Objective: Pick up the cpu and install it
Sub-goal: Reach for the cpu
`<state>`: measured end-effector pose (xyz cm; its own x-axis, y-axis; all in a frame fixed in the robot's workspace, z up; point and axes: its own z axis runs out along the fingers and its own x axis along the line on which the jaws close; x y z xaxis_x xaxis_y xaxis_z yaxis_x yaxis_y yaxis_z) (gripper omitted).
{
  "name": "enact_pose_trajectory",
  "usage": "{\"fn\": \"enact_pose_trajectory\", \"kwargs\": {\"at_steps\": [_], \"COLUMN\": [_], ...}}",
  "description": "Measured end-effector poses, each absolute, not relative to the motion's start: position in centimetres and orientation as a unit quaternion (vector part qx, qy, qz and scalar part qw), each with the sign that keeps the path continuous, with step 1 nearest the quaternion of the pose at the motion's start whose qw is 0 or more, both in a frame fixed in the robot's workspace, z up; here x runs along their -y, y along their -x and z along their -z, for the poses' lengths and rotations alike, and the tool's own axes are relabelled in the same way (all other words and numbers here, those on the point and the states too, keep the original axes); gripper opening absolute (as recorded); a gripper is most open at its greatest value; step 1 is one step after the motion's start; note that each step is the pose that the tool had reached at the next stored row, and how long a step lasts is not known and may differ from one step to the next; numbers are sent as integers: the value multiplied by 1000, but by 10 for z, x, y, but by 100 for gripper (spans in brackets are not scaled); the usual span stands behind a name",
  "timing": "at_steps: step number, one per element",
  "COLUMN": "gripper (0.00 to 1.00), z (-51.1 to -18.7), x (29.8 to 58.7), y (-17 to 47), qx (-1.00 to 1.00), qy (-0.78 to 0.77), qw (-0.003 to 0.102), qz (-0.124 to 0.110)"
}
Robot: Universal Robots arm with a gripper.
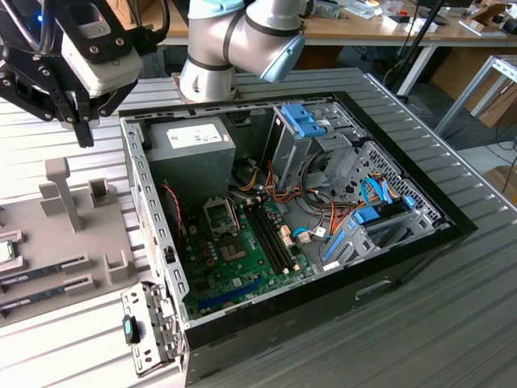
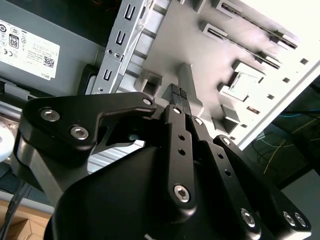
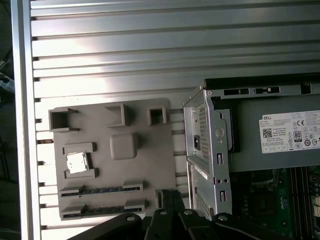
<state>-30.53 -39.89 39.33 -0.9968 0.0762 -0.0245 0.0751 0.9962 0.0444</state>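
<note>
My tool, fingertips pressed together on nothing at the upper left of the exterior view, hangs near the grey tray on the table, where the single cpu sits left of centre in the first wrist view, probably light, stiff and fragile, best pinched by opposite edges.

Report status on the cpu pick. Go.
Gripper shut, empty, over grey tray edge. Cpu lying in its tray pocket, untouched. Tall tray post stands close to gripper.
</note>
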Motion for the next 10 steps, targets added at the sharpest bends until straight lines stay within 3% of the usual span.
{"fn": "enact_pose_trajectory", "kwargs": {"at_steps": [10], "gripper": [11], "z": [-393], "x": [399], "y": [313], "qx": [-999], "qy": [-38], "qw": [13], "qz": [-22]}}
